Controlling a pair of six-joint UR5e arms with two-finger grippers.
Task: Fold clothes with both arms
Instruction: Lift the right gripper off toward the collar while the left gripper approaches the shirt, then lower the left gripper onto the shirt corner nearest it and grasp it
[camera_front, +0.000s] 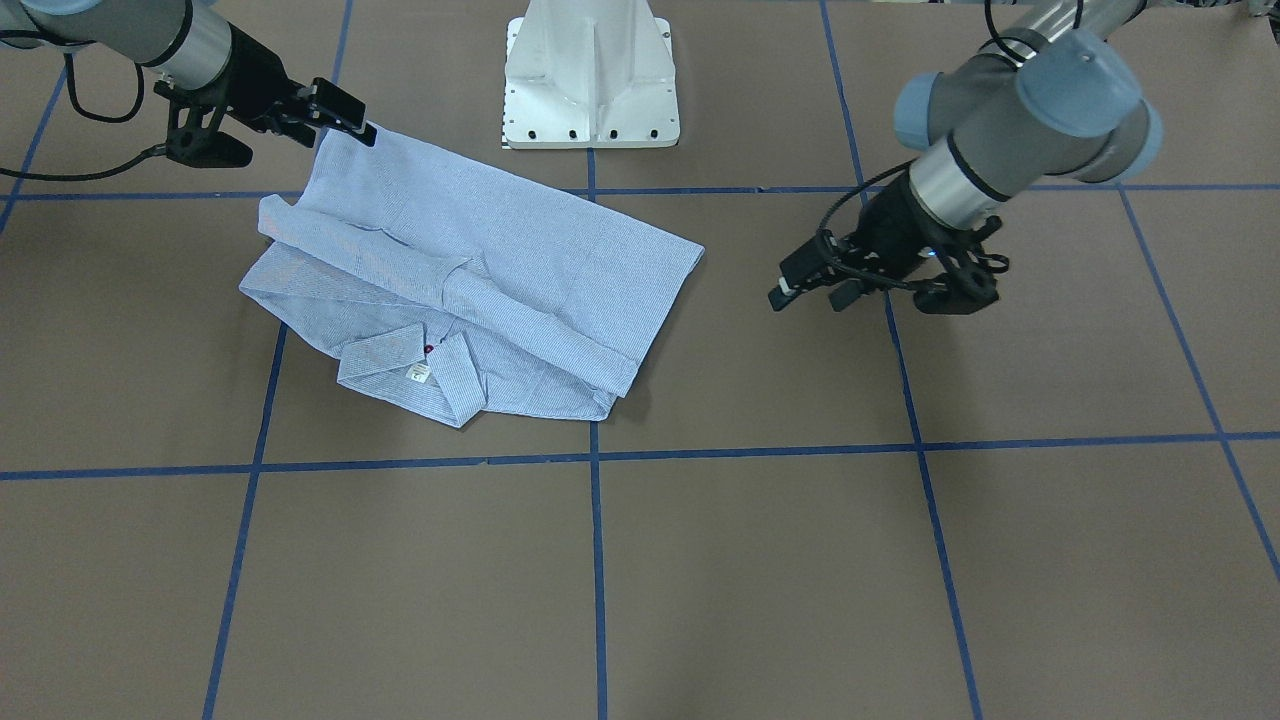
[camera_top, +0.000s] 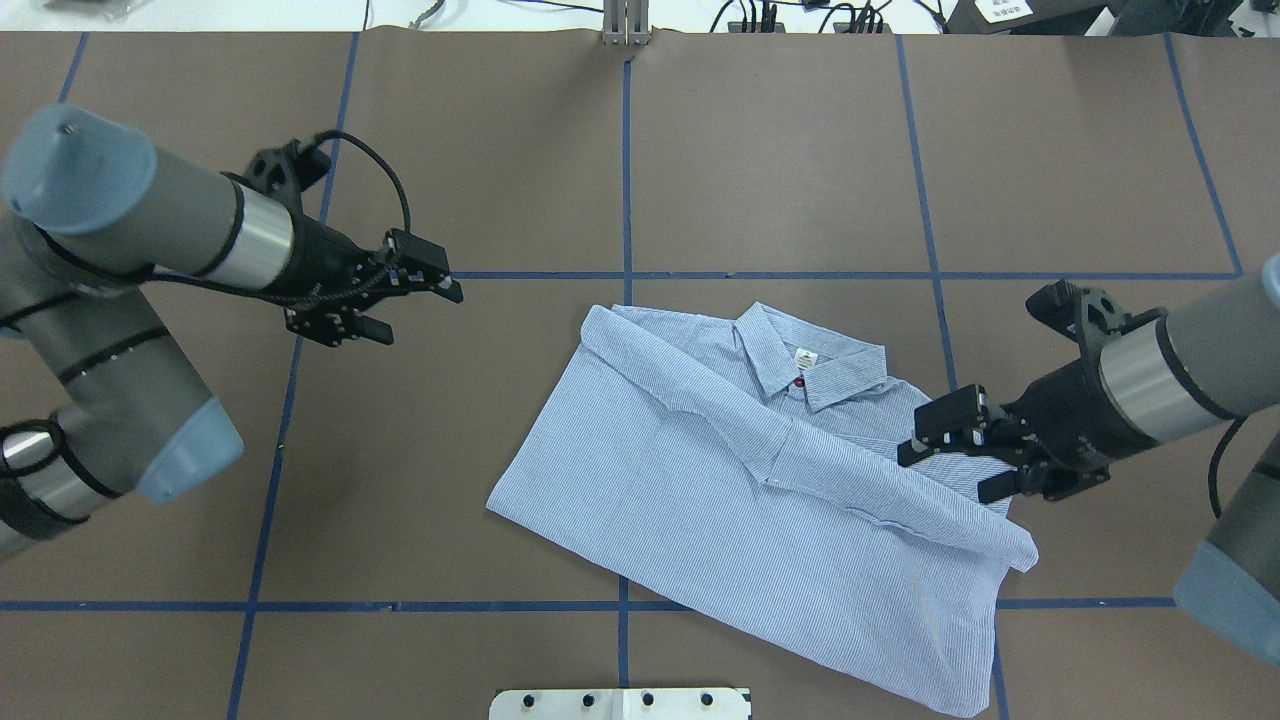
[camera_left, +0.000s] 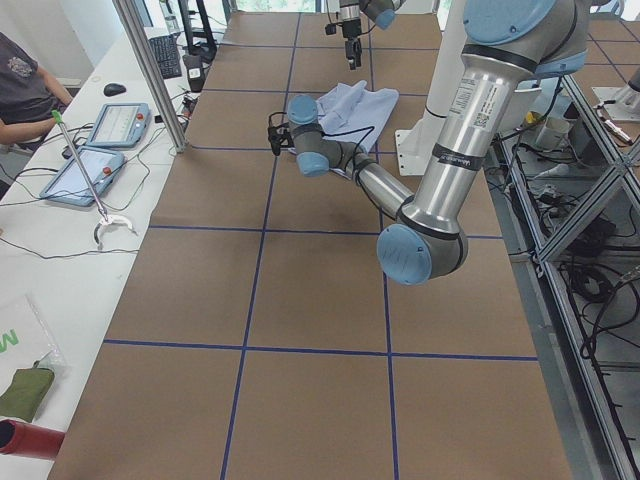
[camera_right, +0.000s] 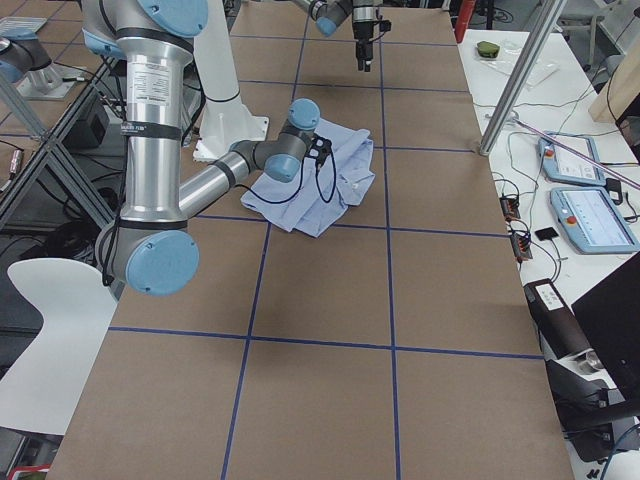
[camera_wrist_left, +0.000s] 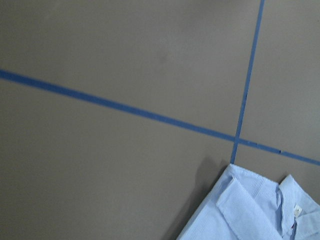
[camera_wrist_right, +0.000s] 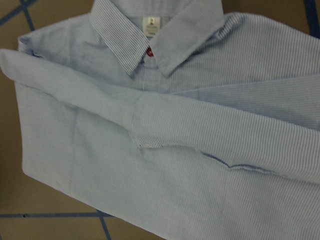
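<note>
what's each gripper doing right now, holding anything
Left gripper: open, holding nothing, clear of the striped shirt.
Right gripper: open at the shirt's edge, not clamped on it.

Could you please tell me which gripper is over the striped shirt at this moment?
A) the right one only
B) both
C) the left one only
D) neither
A: in the overhead view the right gripper hangs over the shoulder edge of the shirt, while the left gripper is over the bare table, well apart from the cloth.
</note>
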